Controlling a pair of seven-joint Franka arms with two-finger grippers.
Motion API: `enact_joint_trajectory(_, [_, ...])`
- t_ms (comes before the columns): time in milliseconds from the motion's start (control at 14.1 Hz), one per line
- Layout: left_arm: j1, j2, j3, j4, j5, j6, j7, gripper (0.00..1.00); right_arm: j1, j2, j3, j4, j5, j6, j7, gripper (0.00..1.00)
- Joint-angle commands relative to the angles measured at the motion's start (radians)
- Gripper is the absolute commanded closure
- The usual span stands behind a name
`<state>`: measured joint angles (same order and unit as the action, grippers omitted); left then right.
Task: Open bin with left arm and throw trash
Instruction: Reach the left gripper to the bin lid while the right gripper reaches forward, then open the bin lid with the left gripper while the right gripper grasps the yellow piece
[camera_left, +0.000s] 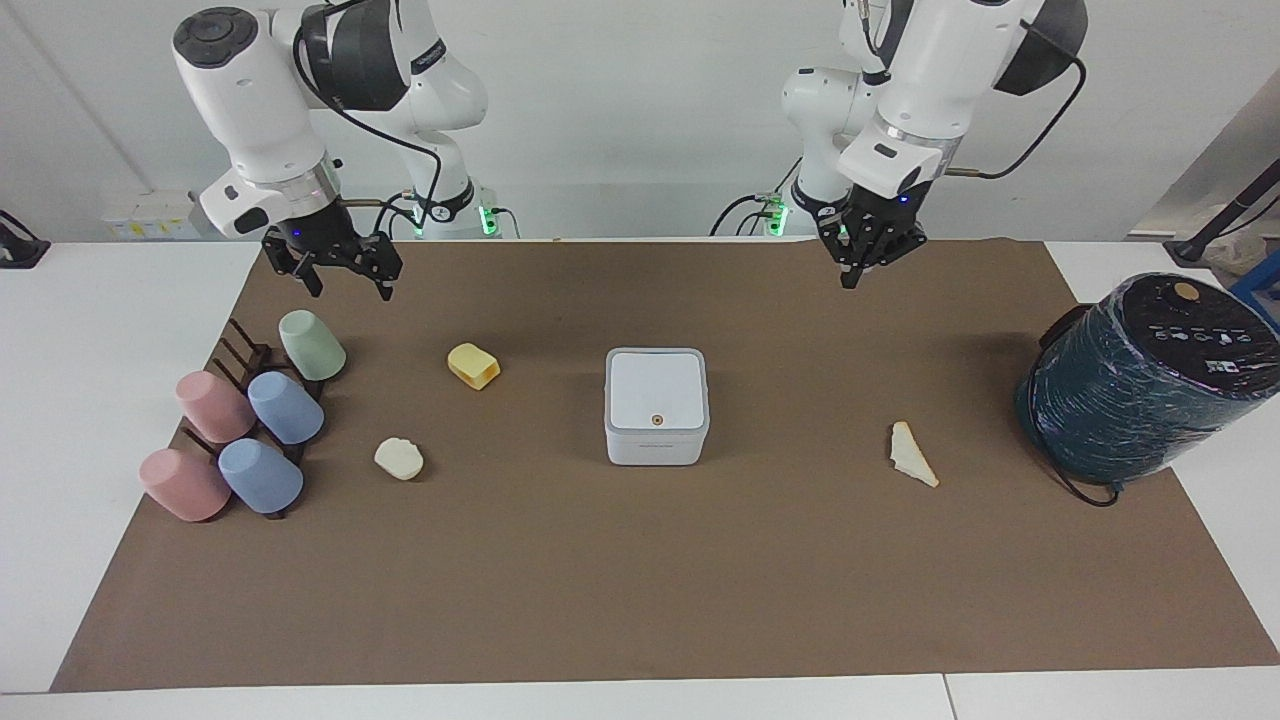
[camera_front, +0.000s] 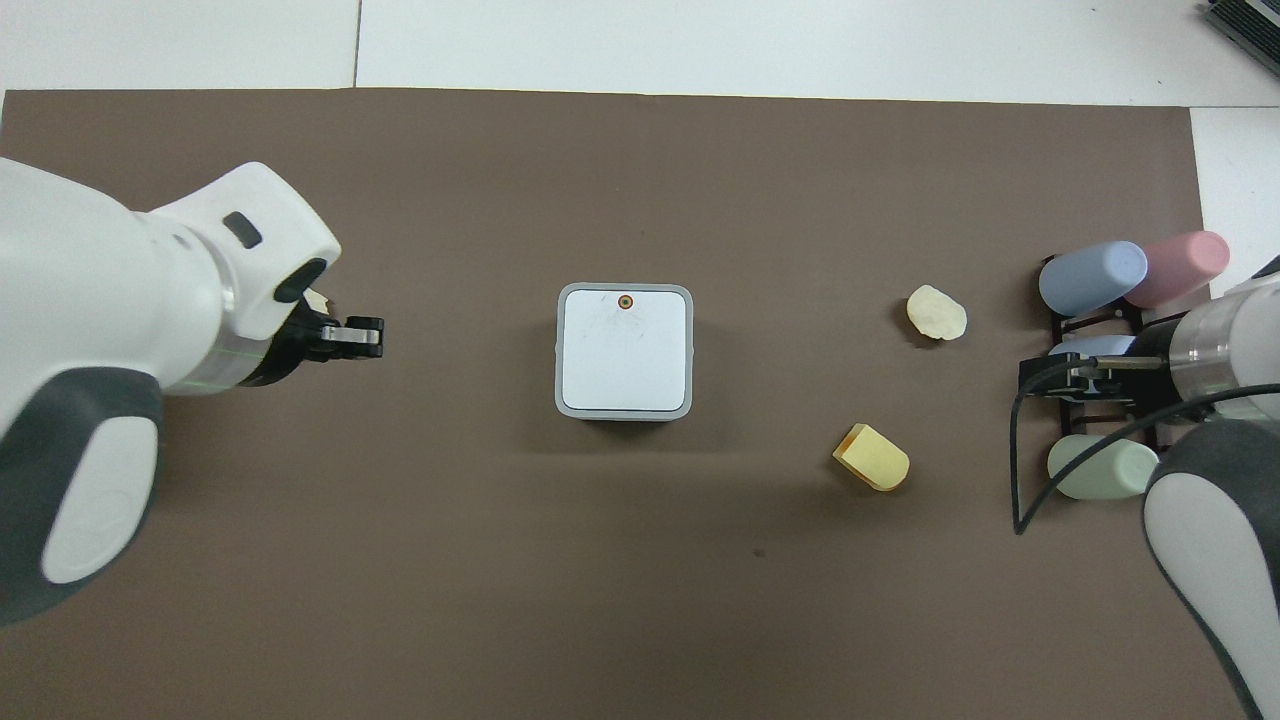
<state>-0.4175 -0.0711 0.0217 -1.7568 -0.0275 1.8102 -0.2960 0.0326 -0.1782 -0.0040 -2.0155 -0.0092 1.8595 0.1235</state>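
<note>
My left gripper hangs over the brown mat, fingers pressed together on nothing. My right gripper waits above the cups, fingers spread wide. The bin sits mid-counter, lid down, trash scattered beside it.

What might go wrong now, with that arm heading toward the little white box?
The left gripper, shut and empty, hangs above the mat; the bin has its lid down. The lid's button is tiny, so a press may miss it and merely shove the light box. The right gripper, open, hangs near the cups and might knock them when it goes for the yellow scrap.
</note>
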Motion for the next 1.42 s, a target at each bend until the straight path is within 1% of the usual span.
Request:
enact_joint_trajectory(0, [-0.082, 0.011, 0.012, -0.072, 0.003, 0.115, -0.107, 1.00, -0.006, -0.032, 0.006, -0.074, 0.009, 0.066, -0.018, 0.00])
enact_joint_trajectory(142, [-0.133, 0.069, 0.012, -0.072, 0.001, 0.181, -0.167, 1.00, -0.003, -0.006, 0.006, -0.081, 0.009, 0.128, -0.015, 0.00])
enact_joint_trajectory(283, [-0.187, 0.135, 0.012, -0.072, -0.006, 0.288, -0.250, 1.00, -0.002, 0.020, 0.006, -0.081, 0.009, 0.167, -0.015, 0.00])
enact_joint_trajectory(425, [-0.202, 0.194, 0.012, -0.067, -0.026, 0.394, -0.285, 1.00, -0.002, 0.042, 0.007, -0.081, 0.009, 0.194, -0.015, 0.00])
enact_joint_trajectory(566, [-0.205, 0.217, 0.012, -0.069, -0.052, 0.475, -0.285, 1.00, -0.002, 0.054, 0.007, -0.085, 0.009, 0.214, -0.015, 0.00])
enact_joint_trajectory(778, [-0.217, 0.241, 0.012, -0.069, -0.054, 0.534, -0.285, 1.00, 0.000, 0.109, 0.010, -0.097, 0.009, 0.272, -0.016, 0.00])
enact_joint_trajectory(849, [-0.225, 0.247, 0.012, -0.069, -0.057, 0.547, -0.285, 1.00, 0.016, 0.121, 0.010, -0.109, 0.009, 0.311, -0.016, 0.00])
enact_joint_trajectory(991, [-0.240, 0.286, 0.012, -0.064, -0.066, 0.575, -0.287, 1.00, 0.032, 0.169, 0.010, -0.127, 0.009, 0.392, -0.019, 0.00])
enact_joint_trajectory(1132, [-0.262, 0.323, 0.012, -0.066, -0.066, 0.604, -0.287, 1.00, 0.033, 0.238, 0.010, -0.134, 0.006, 0.536, -0.044, 0.00])
enact_joint_trajectory(1274, [-0.265, 0.329, 0.012, -0.064, -0.066, 0.607, -0.287, 1.00, 0.026, 0.304, 0.009, -0.132, 0.006, 0.694, -0.112, 0.00])
enact_joint_trajectory(1344, [-0.265, 0.332, 0.012, -0.064, -0.066, 0.609, -0.285, 1.00, 0.018, 0.327, 0.009, -0.134, 0.005, 0.751, -0.167, 0.00])
